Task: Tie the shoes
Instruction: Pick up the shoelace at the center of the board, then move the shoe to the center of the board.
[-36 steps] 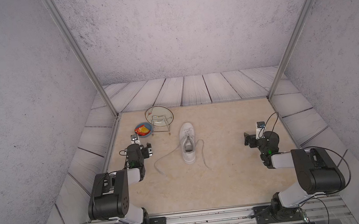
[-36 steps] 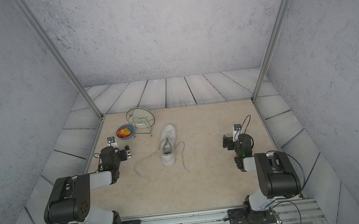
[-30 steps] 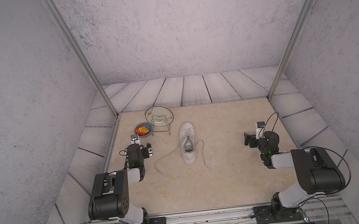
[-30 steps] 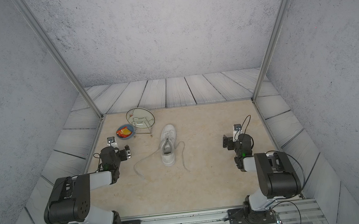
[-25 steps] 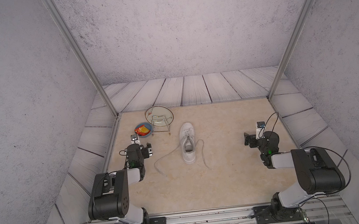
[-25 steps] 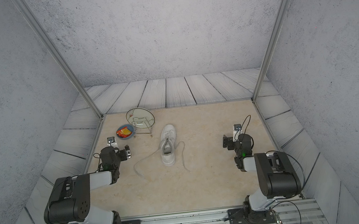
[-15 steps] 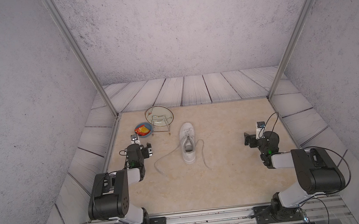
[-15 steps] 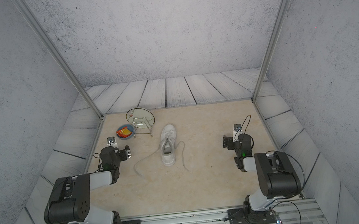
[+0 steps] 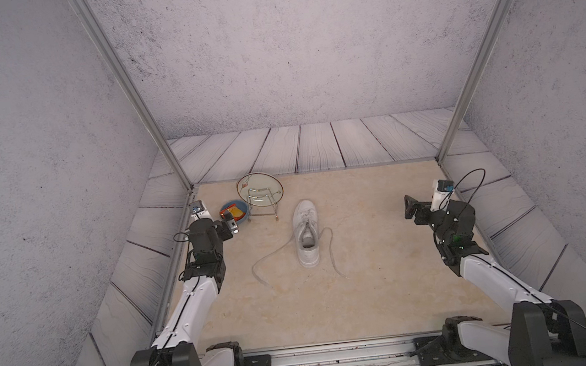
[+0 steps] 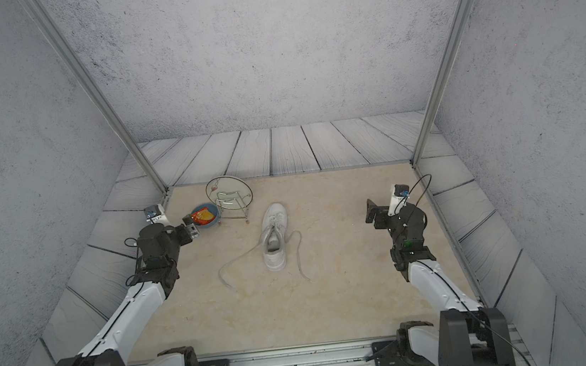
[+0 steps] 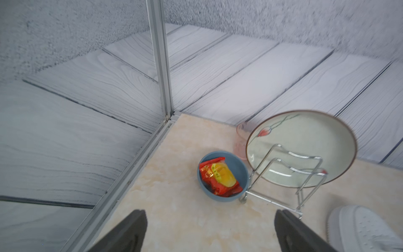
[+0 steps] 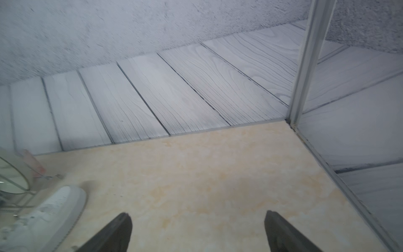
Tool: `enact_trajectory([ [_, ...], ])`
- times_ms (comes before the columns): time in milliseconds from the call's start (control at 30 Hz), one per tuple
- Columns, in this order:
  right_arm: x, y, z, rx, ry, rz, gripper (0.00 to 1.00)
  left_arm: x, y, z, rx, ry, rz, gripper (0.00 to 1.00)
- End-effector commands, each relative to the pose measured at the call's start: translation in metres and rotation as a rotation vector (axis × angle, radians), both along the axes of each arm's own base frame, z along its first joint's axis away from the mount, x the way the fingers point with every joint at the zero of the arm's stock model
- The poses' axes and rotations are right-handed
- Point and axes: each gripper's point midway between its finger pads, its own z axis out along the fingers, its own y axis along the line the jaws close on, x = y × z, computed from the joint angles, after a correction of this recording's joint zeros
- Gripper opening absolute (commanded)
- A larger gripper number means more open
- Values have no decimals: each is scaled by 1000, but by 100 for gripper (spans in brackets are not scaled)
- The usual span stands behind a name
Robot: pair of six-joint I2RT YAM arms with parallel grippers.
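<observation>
**A:** Claws?

**B:** Both released. Left claw (image 11: 210,215) and right claw (image 12: 197,215) had jaws spread wide, nothing between them, held above the tabletop (image 9: 370,294).

**A:** The shoe?

**B:** White shoe (image 9: 306,234) lay between the two claws, well apart from both, toe pointing away from the arm bases. It was untied. Left lace (image 9: 269,257) trailed in a loose curve toward the left claw's side and right lace (image 9: 332,250) bowed out toward the right claw's side. Both lay flat on the surface.

**A:** What could go wrong?

**B:** My guesses only. A flat lace on a smooth top could be caught by one edge and slip free. Nothing pinned the shoe, so a hard tug could drag it. Farther ahead of the left claw sat a blue bowl (image 11: 239,165) with a red-and-yellow packet (image 11: 220,176), just beside a wire rack (image 11: 277,160) propping a plate (image 11: 305,139). A wide swing there might topple the plate.

**A:** Surface, room?

**B:** Beige marbled tabletop, bare ahead of the right claw. Beyond its edge were grey wood-grain planks (image 9: 317,148), with metal posts (image 9: 462,114) at the far corners. Speckled grey walls (image 9: 280,44) closed it in.
</observation>
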Motion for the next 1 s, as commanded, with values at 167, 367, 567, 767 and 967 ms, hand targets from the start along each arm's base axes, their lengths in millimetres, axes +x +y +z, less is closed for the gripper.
enact_trajectory([
  [167, -11, 107, -36, 215, 399, 308, 89, -51, -54, -117, -383, 534, -76, 74],
  [367, -12, 183, -52, 103, 514, 431, 86, -86, -73, -164, -297, 720, -80, 71],
  [567, -22, 246, -70, -20, 616, 527, 83, -87, -86, -195, -281, 868, -88, 63],
  [767, -28, 294, -84, -85, 661, 581, 81, -89, -87, -210, -262, 914, -77, 56],
  [967, -26, 319, -108, -200, 718, 560, 77, -85, -85, -219, -238, 937, -74, 34],
])
